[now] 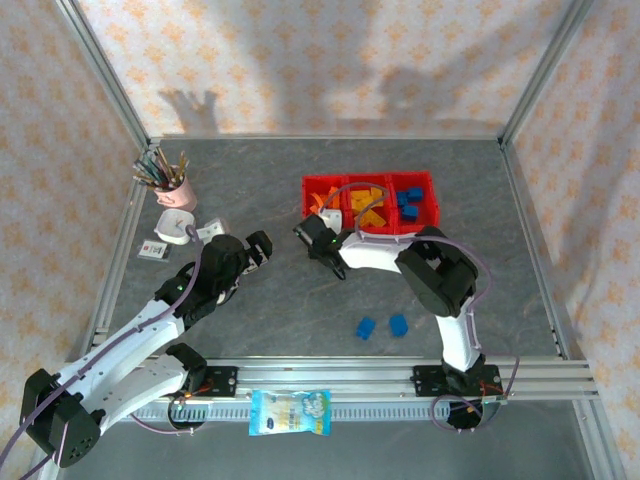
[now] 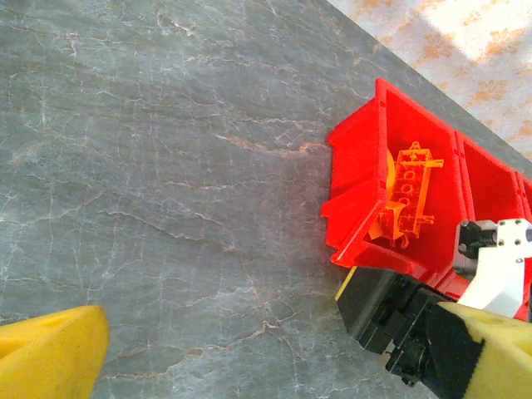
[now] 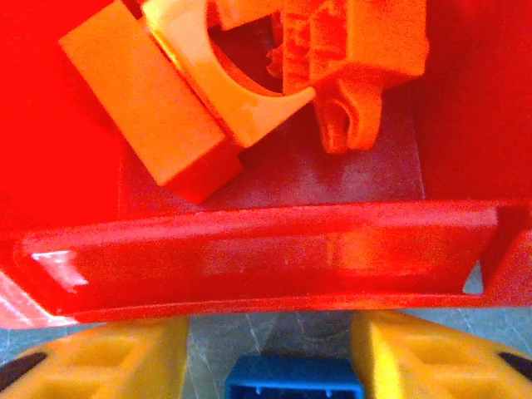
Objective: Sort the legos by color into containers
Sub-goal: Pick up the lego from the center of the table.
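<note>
Three joined red containers (image 1: pixel 370 203) stand at the back middle. Their left bin holds orange legos (image 3: pixel 174 108), the middle one yellow and orange ones (image 1: pixel 368 215), the right one blue ones (image 1: pixel 408 203). Two blue legos (image 1: pixel 366 327) (image 1: pixel 398 324) lie loose on the table nearer the arms. My right gripper (image 1: pixel 307 236) is low against the left bin's outer wall (image 3: pixel 266 266). A blue lego (image 3: pixel 293 386) sits between its yellow fingers (image 3: pixel 108 362), with a gap showing on the left. My left gripper (image 1: pixel 262 248) stands wide open over bare table (image 2: pixel 274 357), left of the bins (image 2: pixel 357 183).
A pink cup of pencils (image 1: pixel 172 185), a white dish (image 1: pixel 178 225) and a small card (image 1: pixel 152 250) lie at the back left. A snack packet (image 1: pixel 290 412) rests on the near rail. Metal frame posts border the table. The right arm's black wrist (image 2: pixel 399 320) is close to my left fingers.
</note>
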Robot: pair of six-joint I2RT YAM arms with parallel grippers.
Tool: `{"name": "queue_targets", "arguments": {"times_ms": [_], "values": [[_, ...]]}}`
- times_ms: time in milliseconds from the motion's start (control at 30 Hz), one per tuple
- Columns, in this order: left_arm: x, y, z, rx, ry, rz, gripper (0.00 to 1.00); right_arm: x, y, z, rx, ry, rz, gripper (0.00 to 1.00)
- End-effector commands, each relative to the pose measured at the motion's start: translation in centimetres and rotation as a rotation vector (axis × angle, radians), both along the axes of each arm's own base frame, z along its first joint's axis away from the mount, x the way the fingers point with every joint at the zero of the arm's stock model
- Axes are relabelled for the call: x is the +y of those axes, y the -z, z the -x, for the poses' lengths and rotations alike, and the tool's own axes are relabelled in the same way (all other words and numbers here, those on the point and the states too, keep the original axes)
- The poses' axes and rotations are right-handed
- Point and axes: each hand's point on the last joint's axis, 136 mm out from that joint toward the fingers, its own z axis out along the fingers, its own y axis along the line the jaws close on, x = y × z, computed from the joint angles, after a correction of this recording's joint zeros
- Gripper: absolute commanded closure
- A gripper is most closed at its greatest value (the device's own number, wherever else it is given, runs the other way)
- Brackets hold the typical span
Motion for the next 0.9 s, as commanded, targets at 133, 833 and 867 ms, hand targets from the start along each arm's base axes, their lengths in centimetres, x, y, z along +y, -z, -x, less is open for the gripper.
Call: {"name": "queue_targets", "arguments": {"times_ms": [133,833,867], "values": [[0.9,-0.4,-0.1,-0.007,-0.037,-0.007,0.01,-0.6,0.3,-0.1,0.006,-0.015,0.047,0.66],[-2.7,-2.4,-1.7,-0.034,0.092,0.074,0.01,-8.9,-7.5,3.2,-0.036,0.054,-0.085,0.91],[-3.0,-2.5,-1.9,-0.033,0.102,0.077,0.01,-9.9,-8.1,2.9,-0.044,0.070,-0.089,0.91]]}}
